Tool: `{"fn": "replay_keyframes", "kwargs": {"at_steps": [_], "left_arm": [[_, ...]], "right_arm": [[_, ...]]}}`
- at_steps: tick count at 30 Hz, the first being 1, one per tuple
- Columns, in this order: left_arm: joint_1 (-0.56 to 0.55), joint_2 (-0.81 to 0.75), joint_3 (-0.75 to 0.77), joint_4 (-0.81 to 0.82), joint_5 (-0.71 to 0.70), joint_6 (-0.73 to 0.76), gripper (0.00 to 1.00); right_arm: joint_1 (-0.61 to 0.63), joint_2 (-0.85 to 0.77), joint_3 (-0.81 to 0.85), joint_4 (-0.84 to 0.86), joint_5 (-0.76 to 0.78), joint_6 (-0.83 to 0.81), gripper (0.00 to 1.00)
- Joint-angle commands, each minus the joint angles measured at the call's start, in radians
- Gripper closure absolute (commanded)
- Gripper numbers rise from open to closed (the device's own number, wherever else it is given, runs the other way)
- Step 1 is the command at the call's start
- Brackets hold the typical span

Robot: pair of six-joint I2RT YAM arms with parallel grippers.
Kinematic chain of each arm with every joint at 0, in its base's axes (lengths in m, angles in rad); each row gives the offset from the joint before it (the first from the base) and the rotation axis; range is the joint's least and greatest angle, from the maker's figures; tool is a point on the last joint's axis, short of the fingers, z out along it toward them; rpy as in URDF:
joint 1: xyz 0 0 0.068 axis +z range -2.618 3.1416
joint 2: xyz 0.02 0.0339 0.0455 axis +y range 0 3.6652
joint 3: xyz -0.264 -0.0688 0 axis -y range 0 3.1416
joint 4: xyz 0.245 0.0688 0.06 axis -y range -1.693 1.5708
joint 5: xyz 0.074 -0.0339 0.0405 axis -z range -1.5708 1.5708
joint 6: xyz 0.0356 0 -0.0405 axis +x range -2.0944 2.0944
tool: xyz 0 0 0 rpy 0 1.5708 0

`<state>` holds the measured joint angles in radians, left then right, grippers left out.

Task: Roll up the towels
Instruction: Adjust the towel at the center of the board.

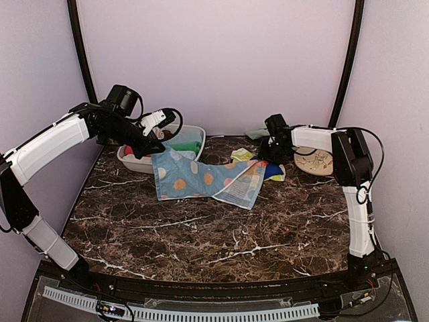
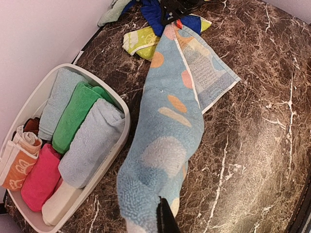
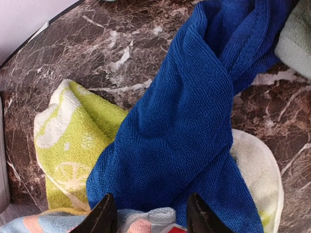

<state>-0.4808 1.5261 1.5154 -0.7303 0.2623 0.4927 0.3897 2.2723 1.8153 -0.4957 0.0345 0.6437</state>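
1. Your left gripper [image 2: 165, 221] has its fingers pressed together on a corner of the light-blue towel [image 2: 165, 131]. The cloth trails away from them down onto the table [image 2: 257, 145].
2. Judgement: you hold that corner raised so the towel can be drawn out flat before it is rolled.
3. Just beside the left fingers stands the white tub [image 2: 127, 121], with rolled towels [image 2: 77, 116] packed side by side in it. These appear to be the finished rolls.
4. Your right gripper [image 3: 151, 216] has its fingers spread. The far edge of the light-blue towel lies between them, but no bite on it is visible.
5. Directly beyond the right fingers the dark blue towel [image 3: 184, 121] lies twisted over the yellow-green towel [image 3: 77, 141]. Both are unrolled.
6. Risk, as a judgement: if you close the right fingers here, they may catch the dark blue cloth along with the intended edge.
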Motion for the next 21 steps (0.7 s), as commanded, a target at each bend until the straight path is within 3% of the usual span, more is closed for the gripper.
{"fn": "replay_keyframes", "kwargs": {"at_steps": [1,8,15,21], "left_arm": [[0.003,-0.023,-0.015,0.013,-0.008,0.013,1.00],[0.003,-0.024,-0.011,0.016,-0.024,0.011,1.00],[0.006,-0.016,0.040,-0.005,-0.101,0.006,1.00],[0.024,0.014,0.182,-0.070,-0.128,-0.011,1.00]], "right_arm": [[-0.004,-0.039,-0.089,0.089,-0.054,0.035,0.59],[-0.008,-0.069,-0.099,0.144,-0.126,0.057,1.00],[-0.009,-0.220,-0.128,0.142,-0.072,-0.012,1.00],[0.005,-0.432,-0.276,0.218,-0.088,-0.049,1.00]]}}
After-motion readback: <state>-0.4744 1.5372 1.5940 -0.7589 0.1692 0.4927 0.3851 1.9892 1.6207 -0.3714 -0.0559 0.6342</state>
